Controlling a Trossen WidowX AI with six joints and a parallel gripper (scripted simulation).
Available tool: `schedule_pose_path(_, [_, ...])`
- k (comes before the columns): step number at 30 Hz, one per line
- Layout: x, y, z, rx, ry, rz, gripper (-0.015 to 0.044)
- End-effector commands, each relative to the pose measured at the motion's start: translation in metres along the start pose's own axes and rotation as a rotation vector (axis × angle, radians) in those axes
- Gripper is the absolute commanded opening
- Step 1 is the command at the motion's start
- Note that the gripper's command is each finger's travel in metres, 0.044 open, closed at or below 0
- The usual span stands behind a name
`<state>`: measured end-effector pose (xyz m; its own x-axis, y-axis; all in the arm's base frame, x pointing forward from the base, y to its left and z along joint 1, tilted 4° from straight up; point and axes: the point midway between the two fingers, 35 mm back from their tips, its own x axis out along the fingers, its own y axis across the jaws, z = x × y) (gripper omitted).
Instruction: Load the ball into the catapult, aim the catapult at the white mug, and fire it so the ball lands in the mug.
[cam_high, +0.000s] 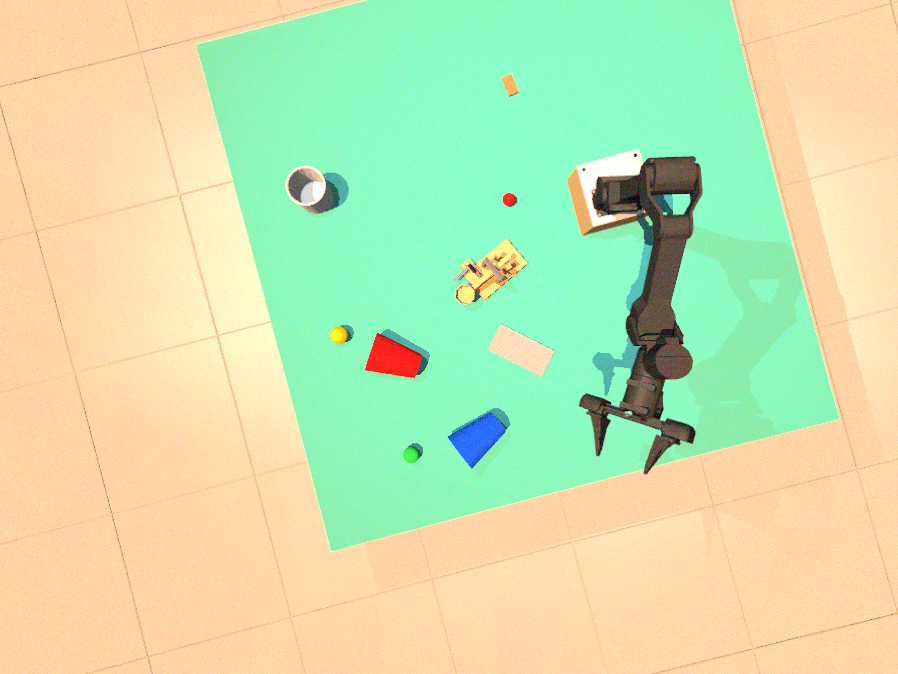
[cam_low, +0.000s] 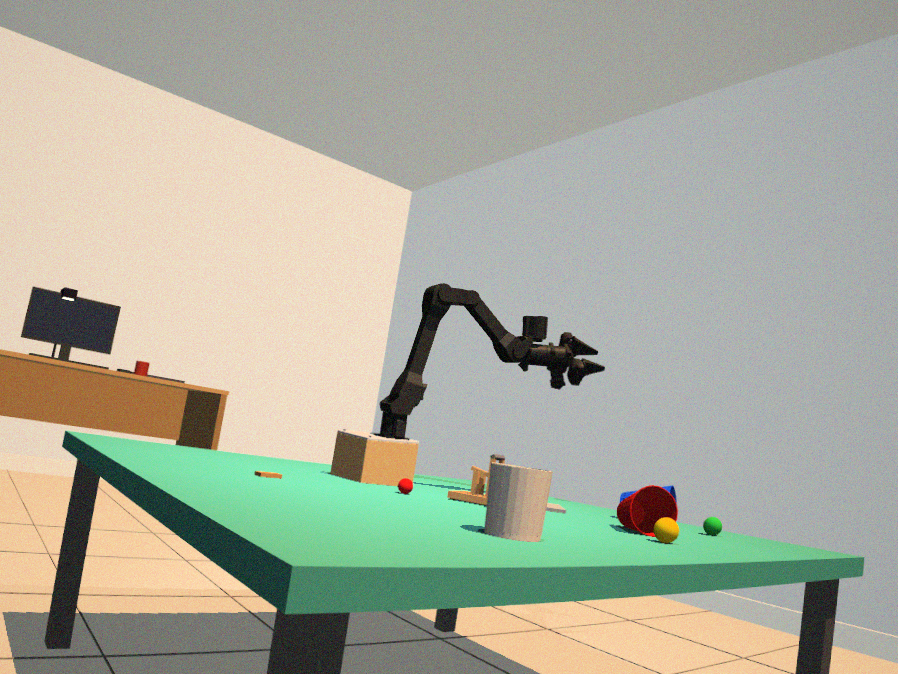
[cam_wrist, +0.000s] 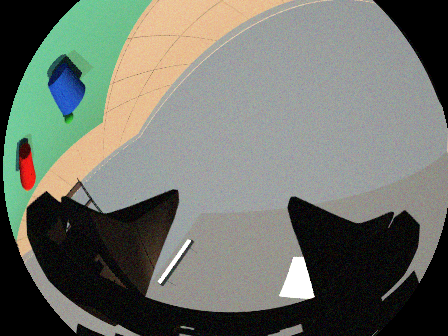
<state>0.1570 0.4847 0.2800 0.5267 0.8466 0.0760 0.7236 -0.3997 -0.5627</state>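
On the green table (cam_high: 406, 130) (cam_low: 362, 522) (cam_wrist: 30, 100), I have the black arm (cam_high: 661, 279) (cam_low: 417, 355) stretched out, its gripper (cam_high: 622, 464) (cam_low: 600, 360) (cam_wrist: 235, 200) spread wide in the air, pinching nothing. The white mug (cam_high: 308, 190) (cam_low: 517, 502) stands upright near an edge, a plain pale cylinder, open-topped. I see the catapult (cam_high: 494, 263) (cam_low: 467, 497) around mid-table, tan, with grey bars and an eight-sided cup. Smaller are the yellow ball (cam_high: 338, 334) (cam_low: 665, 529), green ball (cam_high: 411, 454) (cam_low: 712, 525) (cam_wrist: 69, 118) and red ball (cam_high: 509, 199) (cam_low: 404, 486), all on the tabletop, the red one nearest the catapult.

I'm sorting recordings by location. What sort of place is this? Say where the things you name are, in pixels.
Probably a small office or lab room: a wooden desk (cam_low: 94, 399) with a monitor (cam_low: 70, 320) stands by a plain wall, and a robot arm (cam_high: 661, 282) (cam_low: 419, 348) is mounted on a green-topped table (cam_high: 406, 130) (cam_low: 580, 586).
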Motion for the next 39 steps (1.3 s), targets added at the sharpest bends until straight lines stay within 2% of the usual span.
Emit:
schedule_pose_path(1, [0.0, 0.001, 0.0, 0.003, -0.001, 0.002, 0.0426])
schedule_pose_path(2, [0.0, 0.003, 0.0, 0.011, -0.005, 0.009, 0.044])
schedule_pose_path(21, [-0.004, 0.106, -0.005, 0.357, -0.091, 0.297, 0.044])
schedule_pose_path(39, [-0.035, 0.197, -0.01, 0.723, -0.075, 0.614, 0.044])
